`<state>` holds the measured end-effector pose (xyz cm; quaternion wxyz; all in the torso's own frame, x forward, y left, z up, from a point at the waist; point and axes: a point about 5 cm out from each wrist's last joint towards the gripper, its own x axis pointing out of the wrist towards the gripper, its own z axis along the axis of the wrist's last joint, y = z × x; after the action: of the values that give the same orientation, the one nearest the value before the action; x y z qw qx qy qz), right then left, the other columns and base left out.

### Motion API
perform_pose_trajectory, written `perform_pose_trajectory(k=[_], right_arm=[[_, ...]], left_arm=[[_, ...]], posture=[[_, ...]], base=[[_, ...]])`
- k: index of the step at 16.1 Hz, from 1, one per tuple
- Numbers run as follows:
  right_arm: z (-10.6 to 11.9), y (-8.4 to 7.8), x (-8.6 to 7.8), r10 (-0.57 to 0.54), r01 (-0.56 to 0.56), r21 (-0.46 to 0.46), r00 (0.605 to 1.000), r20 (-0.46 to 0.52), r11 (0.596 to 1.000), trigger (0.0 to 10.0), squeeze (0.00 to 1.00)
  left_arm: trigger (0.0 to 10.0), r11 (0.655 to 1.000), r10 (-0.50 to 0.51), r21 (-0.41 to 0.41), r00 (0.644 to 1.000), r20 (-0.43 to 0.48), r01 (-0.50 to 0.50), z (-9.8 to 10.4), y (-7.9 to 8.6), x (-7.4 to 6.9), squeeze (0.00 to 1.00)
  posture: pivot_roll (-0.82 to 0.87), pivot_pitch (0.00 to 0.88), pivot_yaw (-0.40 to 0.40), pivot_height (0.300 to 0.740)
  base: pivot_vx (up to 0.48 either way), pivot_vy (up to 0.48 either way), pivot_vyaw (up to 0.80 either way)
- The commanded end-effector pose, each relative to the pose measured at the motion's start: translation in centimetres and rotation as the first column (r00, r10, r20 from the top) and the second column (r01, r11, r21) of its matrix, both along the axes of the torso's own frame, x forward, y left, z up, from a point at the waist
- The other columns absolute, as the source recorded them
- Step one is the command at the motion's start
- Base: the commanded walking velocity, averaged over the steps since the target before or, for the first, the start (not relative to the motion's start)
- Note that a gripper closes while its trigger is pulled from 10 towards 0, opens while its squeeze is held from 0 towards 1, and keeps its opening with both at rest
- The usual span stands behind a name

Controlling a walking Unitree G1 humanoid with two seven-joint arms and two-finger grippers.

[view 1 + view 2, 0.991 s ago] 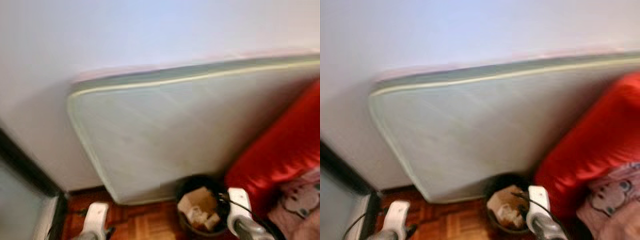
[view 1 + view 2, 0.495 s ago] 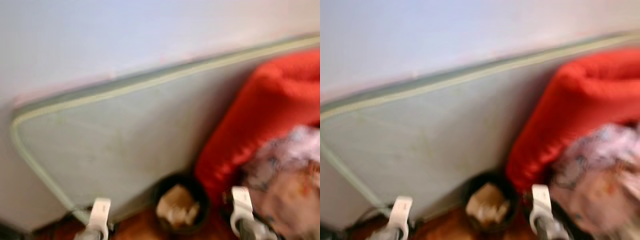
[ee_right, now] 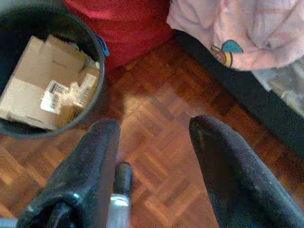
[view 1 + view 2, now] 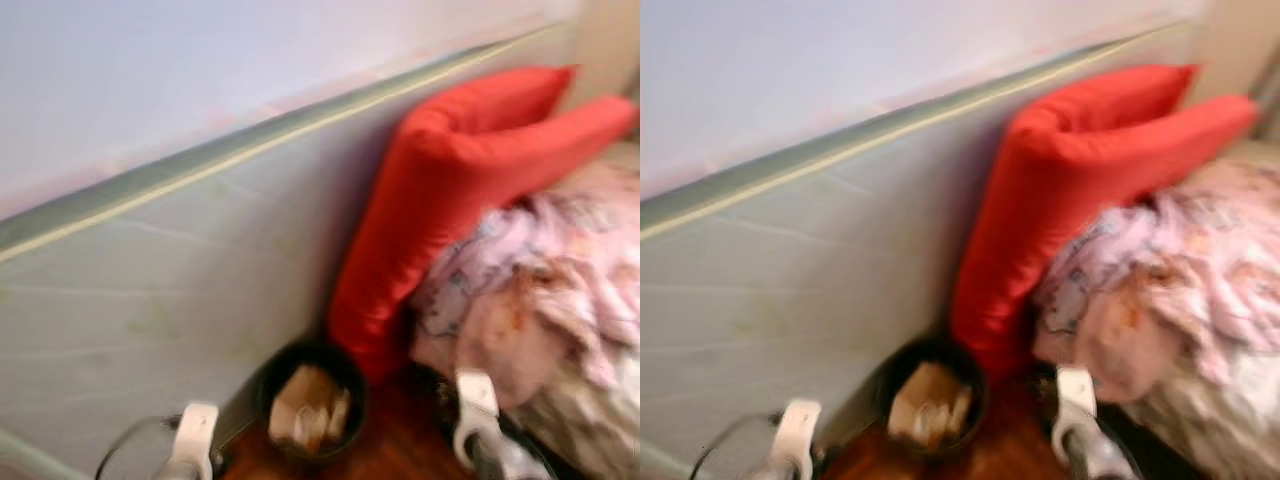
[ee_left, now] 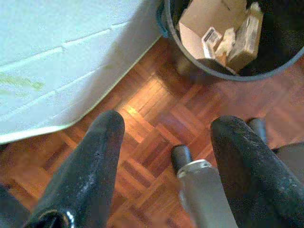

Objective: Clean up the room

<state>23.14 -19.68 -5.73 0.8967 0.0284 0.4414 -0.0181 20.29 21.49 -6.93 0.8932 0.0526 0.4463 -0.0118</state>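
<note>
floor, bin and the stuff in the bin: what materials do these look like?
Floor: wood parquet, small blocks laid in a basket-weave pattern, glossy reddish-brown finish with a light glare patch.
Bin: dark, smooth thin rim, probably plastic; hard to be sure.
Bin contents: brown cardboard boxes, matte, with folded flaps and white printed labels.

Red cushion (image 4: 450, 190), pale green mattress (image 4: 150, 300), pink patterned bedding (image 4: 1160, 290), black bin (image 5: 266, 71), brown parquet floor (image 3: 161, 137).
</note>
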Motion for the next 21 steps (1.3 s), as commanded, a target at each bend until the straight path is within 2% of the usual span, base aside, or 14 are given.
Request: perform_pose_trajectory(k=[1, 2, 4, 5, 6, 9, 12, 13, 14, 15, 16, 17, 18, 21], right_arm=[[-0.1, -0.6, -0.3, -0.014, 0.014, -0.008, 1.0, -0.011, 1.0, 10.0, 0.0], [-0.1, -0.6, -0.3, -0.014, 0.014, -0.008, 1.0, -0.011, 1.0, 10.0, 0.0], [0.4, -0.6, 0.3, -0.083, 0.081, 0.023, 0.991, 0.102, 0.996, 10.0, 0.0], [0.7, -0.7, 0.6, -0.054, 0.056, -0.009, 0.988, 0.146, 0.998, 10.0, 0.0], [1.3, -0.8, 1.1, 0.014, 0.006, -0.096, 0.979, 0.204, 0.995, 10.0, 0.0], [2.4, -0.3, 2.0, 0.121, -0.085, -0.123, 0.94, 0.319, 0.989, 10.0, 0.0], [2.8, -0.9, 2.1, 0.065, 0.012, -0.198, 0.924, 0.377, 0.98, 10.0, 0.0], [3.8, -1.2, 2.7, 0.091, 0.006, -0.206, 0.886, 0.455, 0.979, 10.0, 0.0], [5.0, -1.4, 3.1, 0.136, -0.015, -0.219, 0.825, 0.548, 0.976, 10.0, 0.0], [5.1, -1.2, 2.9, 0.164, -0.039, -0.226, 0.807, 0.567, 0.973, 10.0, 0.0], [3.9, -1.0, 1.4, 0.189, -0.073, -0.231, 0.824, 0.534, 0.97, 10.0, 0.0], [3.5, -1.1, 0.9, 0.188, -0.076, -0.23, 0.834, 0.519, 0.97, 10.0, 0.0], [2.4, -1.4, -0.4, 0.174, -0.067, -0.236, 0.865, 0.47, 0.969, 10.0, 0.0], [0.7, -0.7, -1.8, 0.118, -0.031, -0.239, 0.926, 0.359, 0.971, 10.0, 0.0]], left_arm=[[10.0, 1.0, -0.017, -0.001, 1.0, 0.0, 0.017, 0.0, -0.4, 0.2, 0.0], [10.0, 1.0, -0.017, -0.001, 1.0, -0.001, 0.017, 0.0, -0.4, 0.2, 0.0], [10.0, 1.0, -0.016, 0.0, 1.0, -0.001, 0.016, 0.1, -0.3, 0.2, 0.0], [10.0, 1.0, -0.017, 0.001, 1.0, -0.001, 0.017, 0.1, -0.3, 0.2, 0.0], [10.0, 1.0, -0.017, 0.002, 1.0, 0.0, 0.017, 0.1, -0.3, 0.2, 0.0], [10.0, 1.0, -0.015, 0.005, 1.0, 0.0, 0.015, 0.1, -0.2, 0.2, 0.0], [10.0, 1.0, -0.015, 0.007, 1.0, 0.0, 0.015, 0.1, -0.1, 0.3, 0.0], [10.0, 1.0, -0.016, 0.007, 1.0, 0.0, 0.016, 0.1, -0.1, 0.3, 0.0], [10.0, 1.0, -0.017, 0.009, 1.0, 0.0, 0.017, 0.1, 0.0, 0.3, 0.0], [10.0, 1.0, -0.015, 0.008, 1.0, 0.0, 0.015, 0.1, 0.0, 0.3, 0.0], [10.0, 1.0, -0.016, 0.009, 1.0, 0.001, 0.016, 0.1, 0.0, 0.3, 0.0], [10.0, 1.0, -0.015, 0.009, 1.0, 0.001, 0.015, 0.1, 0.0, 0.3, 0.0], [10.0, 1.0, -0.014, 0.009, 1.0, 0.001, 0.014, 0.1, 0.0, 0.3, 0.0], [10.0, 1.0, 0.009, -0.009, 1.0, 0.012, -0.008, 0.1, 0.0, 0.3, 0.0]], posture=[[-0.03, 0.0, 0.013, 0.74], [-0.03, 0.0, 0.013, 0.74], [-0.03, 0.0, 0.016, 0.74], [-0.03, 0.0, 0.016, 0.74], [-0.03, 0.0, 0.019, 0.74], [-0.04, 0.0, 0.017, 0.74], [-0.05, 0.0, 0.021, 0.74], [-0.06, 0.0, 0.022, 0.74], [-0.06, 0.0, 0.022, 0.74], [-0.06, 0.0, 0.02, 0.74], [-0.06, 0.0, 0.02, 0.74], [-0.06, 0.0, 0.019, 0.74], [-0.06, 0.0, 0.019, 0.74], [-0.07, 0.0, 0.018, 0.74]], base=[[0.0, 0.0, -0.8], [0.0, 0.0, -0.8], [0.0, 0.0, 0.0], [0.0, 0.0, 0.0], [0.0, 0.0, 0.0], [0.0, 0.0, 0.0], [0.0, 0.0, 0.0], [0.0, 0.0, 0.0], [0.0, 0.0, 0.0], [0.0, 0.0, 0.0], [0.0, 0.0, 0.0], [0.0, 0.0, 0.0], [0.0, 0.0, 0.0], [0.0, 0.0, 0.0]])
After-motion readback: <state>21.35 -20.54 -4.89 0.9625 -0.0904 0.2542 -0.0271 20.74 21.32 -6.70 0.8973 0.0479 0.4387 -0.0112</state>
